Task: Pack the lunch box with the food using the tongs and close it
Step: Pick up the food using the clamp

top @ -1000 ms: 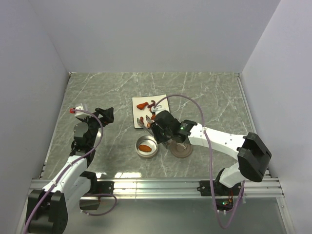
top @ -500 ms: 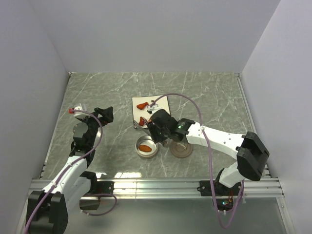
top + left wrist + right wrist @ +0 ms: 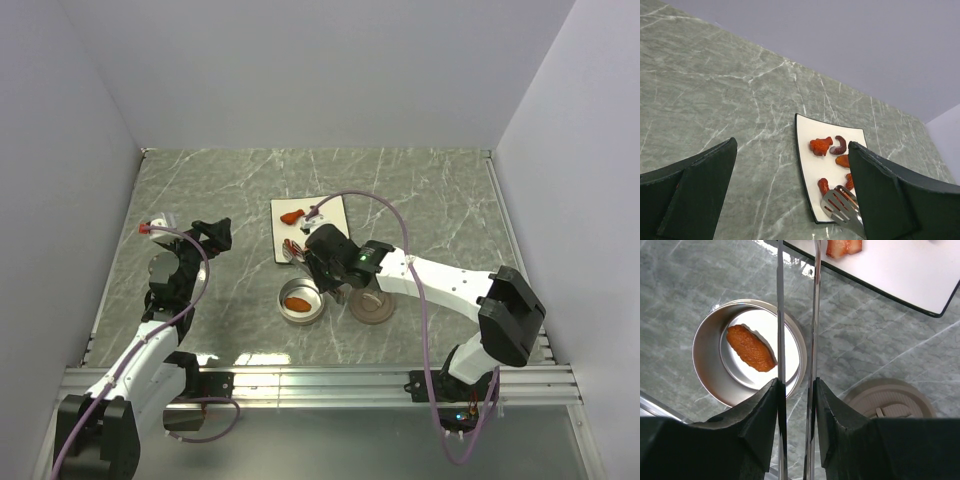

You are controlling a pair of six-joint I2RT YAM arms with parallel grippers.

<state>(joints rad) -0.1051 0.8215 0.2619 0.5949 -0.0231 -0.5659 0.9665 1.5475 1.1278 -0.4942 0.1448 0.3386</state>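
Right wrist view: we record the right gripper [image 3: 796,390] clamped on the tongs [image 3: 815,315], tips at the far white plate [image 3: 900,275]. Lunch box [image 3: 705,365], near left, holds one orange piece [image 3: 751,348]; lid [image 3: 890,400] lies off, right of it. We judge most food [image 3: 821,146] unpacked, closing not yet done.

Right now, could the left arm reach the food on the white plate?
Probably yes. Its open pincer faces the plate across bare table, and the orange piece at the far end lies free. Only the tongs crowd the near corner.
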